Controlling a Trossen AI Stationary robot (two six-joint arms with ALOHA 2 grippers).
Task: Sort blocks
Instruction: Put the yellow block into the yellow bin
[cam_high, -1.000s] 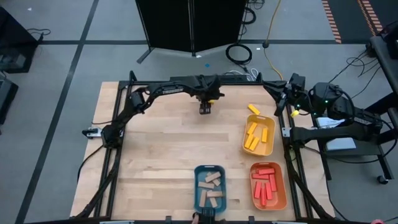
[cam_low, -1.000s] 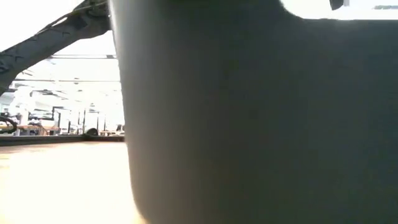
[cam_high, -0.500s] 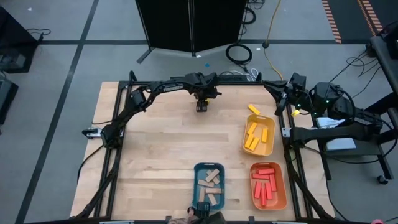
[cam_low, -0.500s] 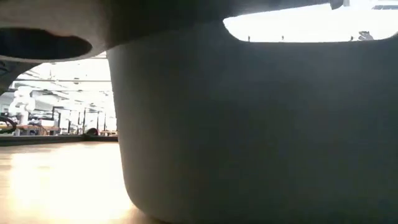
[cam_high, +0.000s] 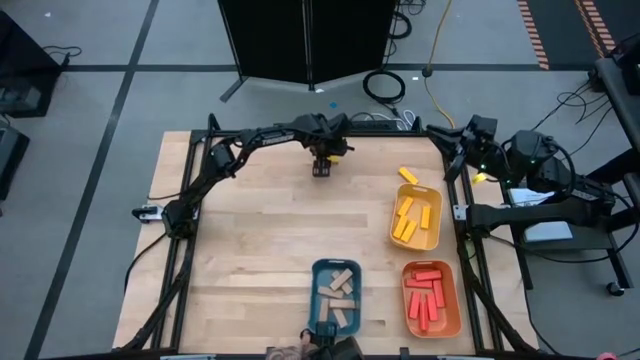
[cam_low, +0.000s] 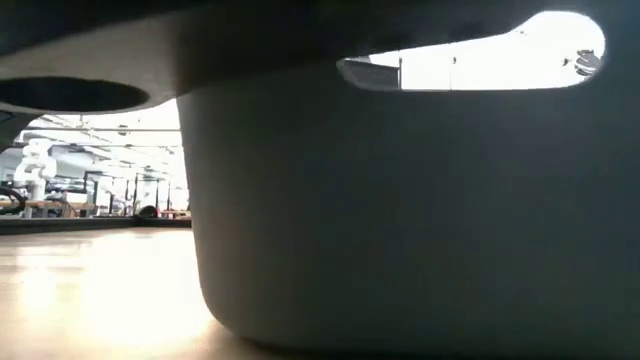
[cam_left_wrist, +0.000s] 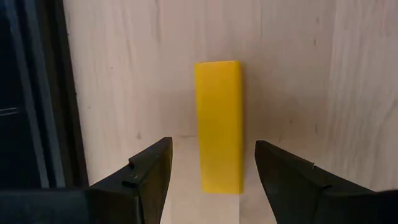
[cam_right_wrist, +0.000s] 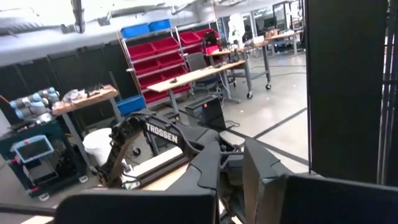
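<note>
In the left wrist view a yellow block (cam_left_wrist: 217, 112) lies flat on the wood near the table's far edge. My left gripper (cam_left_wrist: 211, 149) is open, one finger on each side of the block's near end, with a gap on both sides. From above, the left gripper (cam_high: 321, 167) hides part of that block. My right gripper (cam_high: 455, 155) is shut and waits at the table's far right corner. Other blocks lie in three trays: yellow ones in the yellow tray (cam_high: 396, 232), red ones in the orange tray (cam_high: 455, 300), tan ones in the blue tray (cam_high: 316, 300).
One yellow block (cam_high: 407, 176) lies just beyond the yellow tray's far end. A person's hand (cam_high: 290, 352) shows at the near edge beside the blue tray. The blue tray's dark wall (cam_low: 400, 200) fills most of the low view. Bare wood spans the table's left and middle.
My left gripper has crept a little toward the table's far left. A person's hand has come in at the near edge by the blue tray, the tray has shifted slightly, and the tan blocks in it have been shuffled.
</note>
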